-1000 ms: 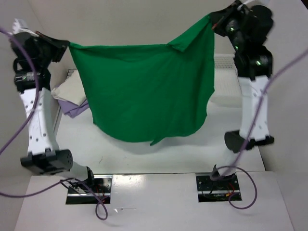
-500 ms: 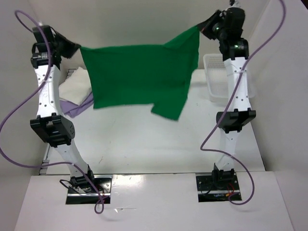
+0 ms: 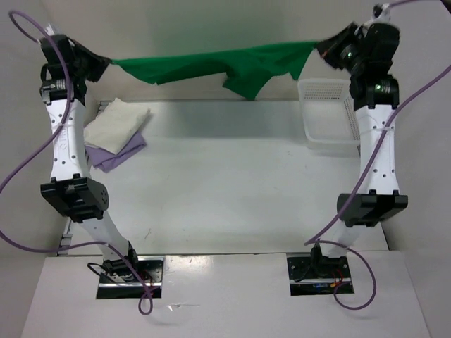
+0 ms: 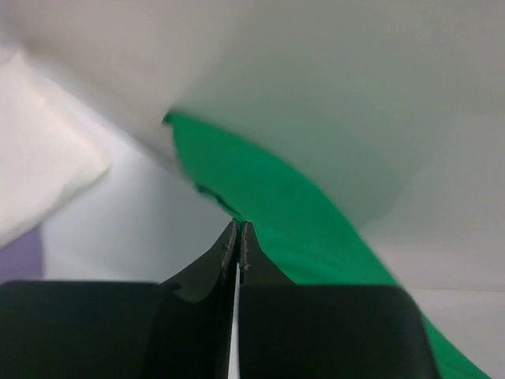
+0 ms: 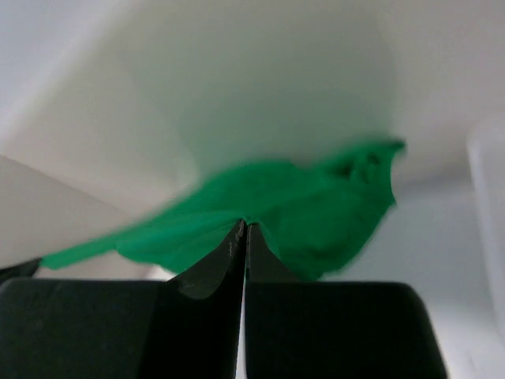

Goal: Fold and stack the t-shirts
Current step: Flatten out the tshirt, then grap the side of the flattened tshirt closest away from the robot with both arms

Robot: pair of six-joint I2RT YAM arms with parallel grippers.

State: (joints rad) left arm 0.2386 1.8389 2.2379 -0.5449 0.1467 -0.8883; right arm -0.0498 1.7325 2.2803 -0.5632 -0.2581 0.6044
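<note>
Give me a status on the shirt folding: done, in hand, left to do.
Done: the cream shirt lies folded on the lavender shirt at the left of the table. In hand: the green shirt is stretched in the air between the left gripper and the right gripper, both shut on it. Left: lay it down, fold it, add it to the stack.

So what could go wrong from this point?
The green shirt hangs stretched between the left gripper and right gripper, each pinching only a thin edge; a slip might drop it. Its drooping fold hangs toward the basket and might snag there when lowered.
</note>
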